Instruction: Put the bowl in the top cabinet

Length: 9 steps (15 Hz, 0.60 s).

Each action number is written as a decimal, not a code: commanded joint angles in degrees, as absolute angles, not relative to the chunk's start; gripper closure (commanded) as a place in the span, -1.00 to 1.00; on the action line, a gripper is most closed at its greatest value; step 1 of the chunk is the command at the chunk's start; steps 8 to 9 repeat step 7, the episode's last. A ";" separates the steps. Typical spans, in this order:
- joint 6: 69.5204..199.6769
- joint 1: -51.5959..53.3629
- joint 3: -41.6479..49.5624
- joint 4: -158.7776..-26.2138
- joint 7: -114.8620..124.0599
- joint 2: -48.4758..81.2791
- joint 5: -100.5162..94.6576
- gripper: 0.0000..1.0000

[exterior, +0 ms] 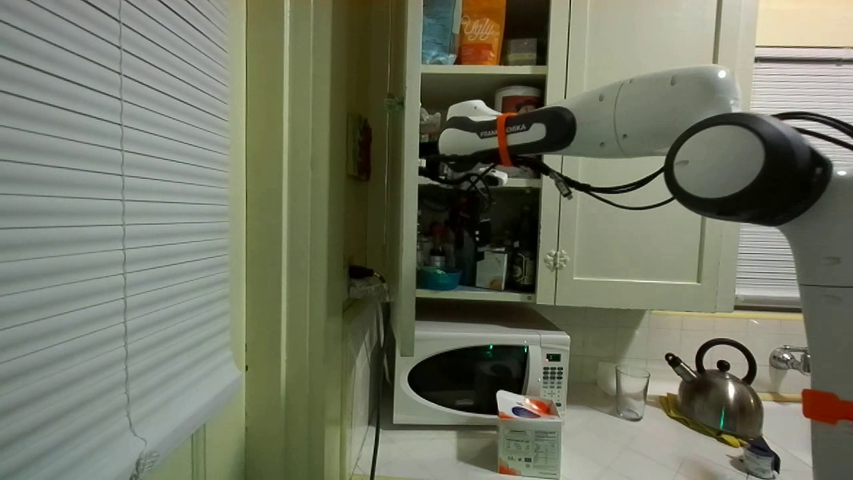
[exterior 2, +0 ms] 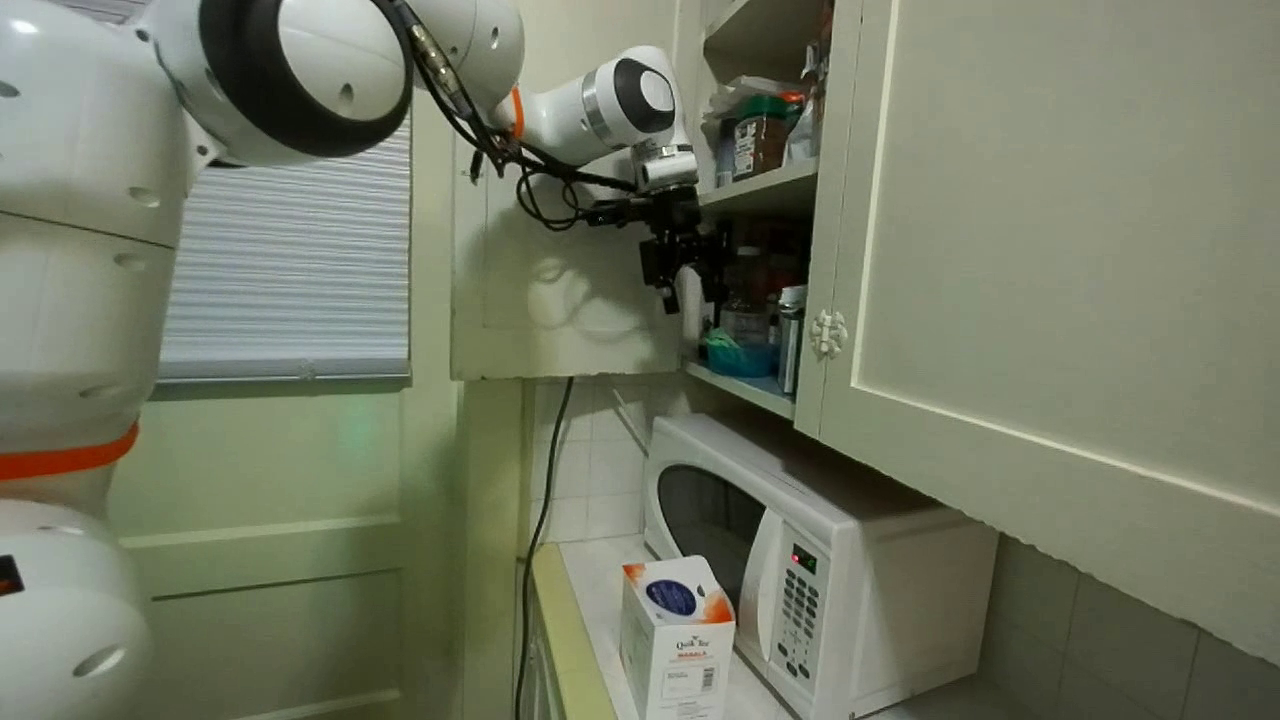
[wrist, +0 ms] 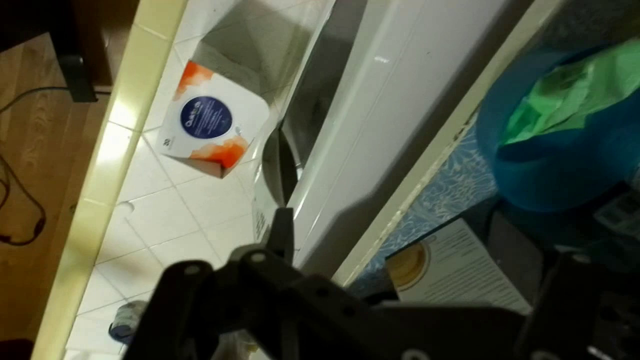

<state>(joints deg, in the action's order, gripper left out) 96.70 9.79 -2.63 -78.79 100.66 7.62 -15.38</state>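
Observation:
The top cabinet [exterior: 483, 69] is cream-white, with its door open and shelves of bags, jars, bottles and boxes. Its lowest shelf edge shows in an exterior view [exterior 2: 745, 393] and in the wrist view [wrist: 425, 172]. My gripper [exterior 2: 693, 293] points down at the front of the lowest shelf, above its contents. In the wrist view my gripper [wrist: 420, 245] has its fingers wide apart with nothing held between them. I can make out the bowl; it is on the lowest shelf. A pale upright shape beside the fingers in an exterior view is unclear.
A teal-blue container [wrist: 555, 170] and a white box [wrist: 455, 265] stand on the lowest shelf near the fingers. The open cabinet door [exterior 2: 570, 310] is beside the arm. A microwave [exterior: 480, 327], tea box [exterior: 530, 443], glass [exterior: 631, 393] and kettle [exterior: 723, 403] are below.

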 commanded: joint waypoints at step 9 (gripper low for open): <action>96.89 3.86 -2.73 -98.08 94.54 -10.28 -13.44 -1.00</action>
